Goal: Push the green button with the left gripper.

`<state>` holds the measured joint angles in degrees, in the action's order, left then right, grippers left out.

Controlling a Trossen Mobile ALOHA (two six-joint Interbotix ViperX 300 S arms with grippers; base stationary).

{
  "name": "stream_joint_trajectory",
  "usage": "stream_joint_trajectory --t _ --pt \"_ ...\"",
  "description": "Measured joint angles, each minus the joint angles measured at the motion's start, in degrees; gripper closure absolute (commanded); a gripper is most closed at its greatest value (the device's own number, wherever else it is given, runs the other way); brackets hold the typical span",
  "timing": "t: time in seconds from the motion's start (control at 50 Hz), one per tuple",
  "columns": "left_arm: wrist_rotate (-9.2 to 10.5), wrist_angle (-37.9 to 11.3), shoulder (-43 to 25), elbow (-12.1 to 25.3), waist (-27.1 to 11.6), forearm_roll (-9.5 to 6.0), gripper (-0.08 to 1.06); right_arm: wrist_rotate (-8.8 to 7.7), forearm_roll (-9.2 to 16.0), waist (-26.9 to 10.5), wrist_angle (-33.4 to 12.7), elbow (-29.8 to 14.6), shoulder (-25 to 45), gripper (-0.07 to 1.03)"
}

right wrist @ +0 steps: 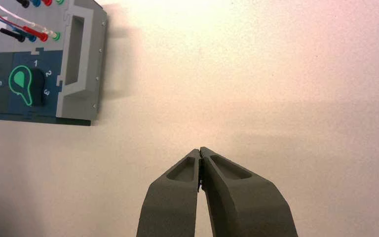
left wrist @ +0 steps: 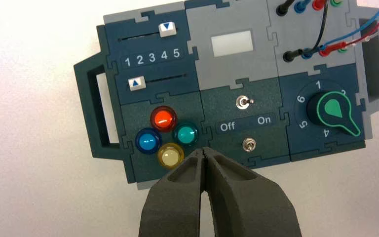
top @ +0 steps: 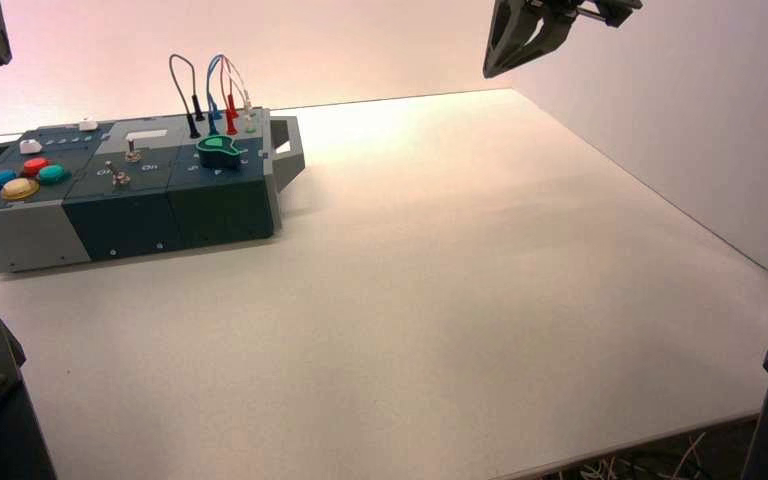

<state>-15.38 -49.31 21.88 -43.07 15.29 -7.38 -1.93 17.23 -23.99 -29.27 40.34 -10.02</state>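
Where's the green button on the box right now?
The green button sits in the four-button cluster at the box's left end in the high view, beside the red button and yellow button. The left gripper, jaws shut, hovers above.

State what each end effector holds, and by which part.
Nothing is held. The left end effector is shut and empty above the box, near the green button. The right end effector is shut and empty over the table.

A lab test bench: a bare white table, white backdrop panels, and a control box.
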Motion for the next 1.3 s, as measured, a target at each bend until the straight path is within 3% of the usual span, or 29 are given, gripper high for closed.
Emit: stream_joint_trajectory --t 0.82,1.3 --pt "0.00 -1.05 -3.52 -0.35 1.05 -0.26 1.01 0.00 -0.18 0.09 0.35 -0.09 0.35 0.98" --pt "0.00 1.23 -8.96 -0.88 1.05 -0.79 1.01 0.00 -1.14 0.18 0.70 -0.35 0.35 0.98"
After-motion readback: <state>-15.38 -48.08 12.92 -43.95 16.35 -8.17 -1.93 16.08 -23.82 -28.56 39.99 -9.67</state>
